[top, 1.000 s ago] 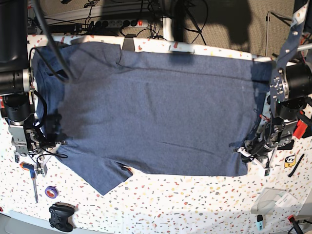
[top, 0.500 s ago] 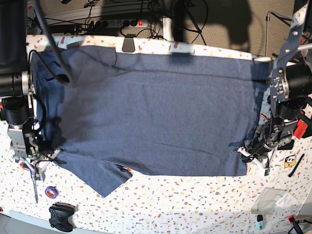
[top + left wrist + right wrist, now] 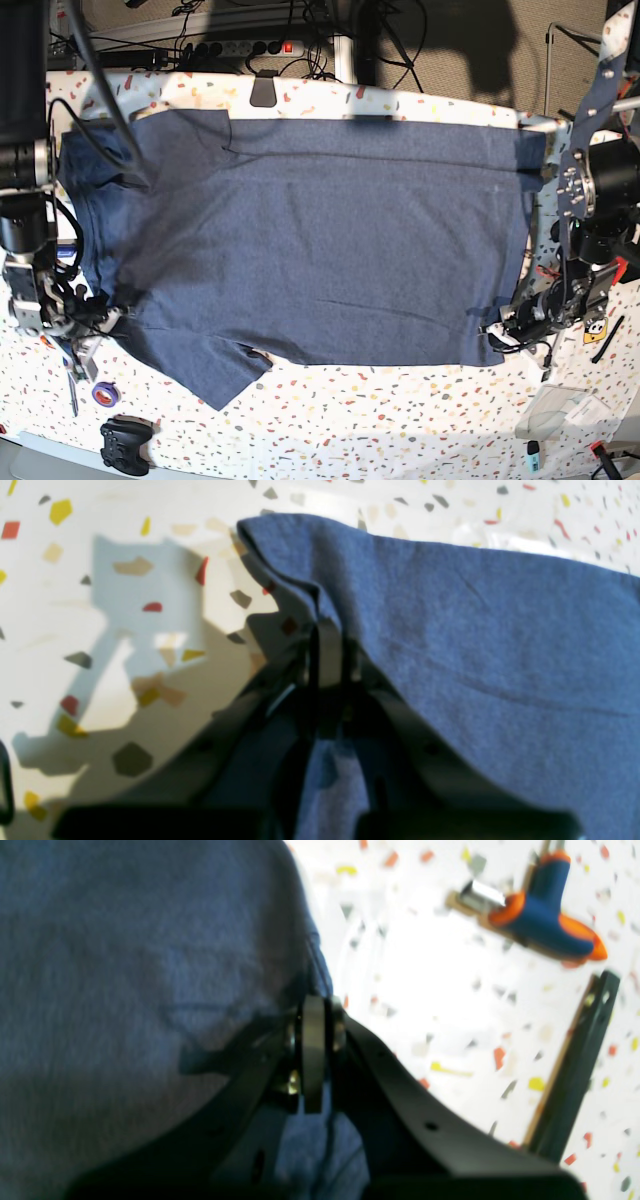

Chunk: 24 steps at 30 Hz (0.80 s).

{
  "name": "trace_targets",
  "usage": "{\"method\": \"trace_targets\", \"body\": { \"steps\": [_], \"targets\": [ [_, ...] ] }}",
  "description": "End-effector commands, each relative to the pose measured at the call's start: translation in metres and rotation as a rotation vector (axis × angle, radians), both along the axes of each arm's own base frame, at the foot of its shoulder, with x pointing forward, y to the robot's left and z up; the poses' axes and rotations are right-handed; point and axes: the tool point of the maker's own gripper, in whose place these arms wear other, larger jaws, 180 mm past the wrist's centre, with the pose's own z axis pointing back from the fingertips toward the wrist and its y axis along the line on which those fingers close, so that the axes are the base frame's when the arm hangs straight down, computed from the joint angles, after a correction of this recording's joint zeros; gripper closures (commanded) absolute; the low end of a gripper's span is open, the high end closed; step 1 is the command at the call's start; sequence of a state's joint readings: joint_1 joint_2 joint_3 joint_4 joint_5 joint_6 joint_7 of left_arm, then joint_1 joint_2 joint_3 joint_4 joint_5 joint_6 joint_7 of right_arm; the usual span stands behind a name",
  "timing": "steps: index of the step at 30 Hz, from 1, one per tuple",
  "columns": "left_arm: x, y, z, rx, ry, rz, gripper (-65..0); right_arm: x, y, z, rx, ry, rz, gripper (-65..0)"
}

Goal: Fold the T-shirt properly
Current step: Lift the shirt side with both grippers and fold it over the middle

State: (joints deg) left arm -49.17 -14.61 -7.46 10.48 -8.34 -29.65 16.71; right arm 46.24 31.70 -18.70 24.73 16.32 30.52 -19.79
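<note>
The dark navy-grey T-shirt [image 3: 320, 240] lies spread plain side up across the speckled table [image 3: 400, 420], neck end at the base view's left, hem at its right. My left gripper [image 3: 503, 330] is shut on the shirt's near hem corner [image 3: 300, 580], which folds over the closed jaws in the left wrist view. My right gripper [image 3: 95, 322] is shut on the shirt's edge near the shoulder, by the near sleeve [image 3: 215, 370]; the right wrist view shows cloth [image 3: 150, 965] pinched between its closed jaws [image 3: 315, 1040].
A screwdriver with blue-orange handle [image 3: 545, 925] [image 3: 68, 375] lies beside my right gripper. A purple tape roll [image 3: 106, 392] and a black game controller [image 3: 125, 445] sit near the front left. A white packet [image 3: 570, 410] lies front right. Cables and a power strip [image 3: 240, 47] run behind the table.
Both grippers have pulled the shirt toward the front edge; its far edge has slid farther from the back rim. The near sleeve sits lower.
</note>
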Motion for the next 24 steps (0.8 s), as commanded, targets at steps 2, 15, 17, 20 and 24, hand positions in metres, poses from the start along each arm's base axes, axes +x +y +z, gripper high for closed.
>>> {"method": "trace_targets", "body": {
  "steps": [2, 15, 17, 20, 24],
  "targets": [
    [0.017, 0.001, 0.027, -0.027, -0.08, -0.003, 0.0, 0.01, 0.0, 0.024, 0.026, -0.079, 0.02, 0.0],
    [-0.003, -0.018, 0.019, -0.159, -0.133, -0.053, 0.0, -0.028, 0.041, 0.036, 0.072, -0.166, 0.14, 0.0],
    [-0.011, -0.019, 0.015, -0.164, -0.133, -0.059, 0.0, -0.034, 0.037, 0.041, 0.089, -0.194, 0.12, 0.0],
    [-0.021, -0.014, 0.014, -0.139, -0.159, -0.07, 0.0, -0.044, 0.033, 0.048, 0.097, -0.222, 0.103, 0.0],
    [-0.031, -0.011, 0.03, -0.128, -0.227, -0.088, 0.0, -0.059, 0.032, 0.055, 0.098, -0.251, 0.099, 0.0]
  ]
}}
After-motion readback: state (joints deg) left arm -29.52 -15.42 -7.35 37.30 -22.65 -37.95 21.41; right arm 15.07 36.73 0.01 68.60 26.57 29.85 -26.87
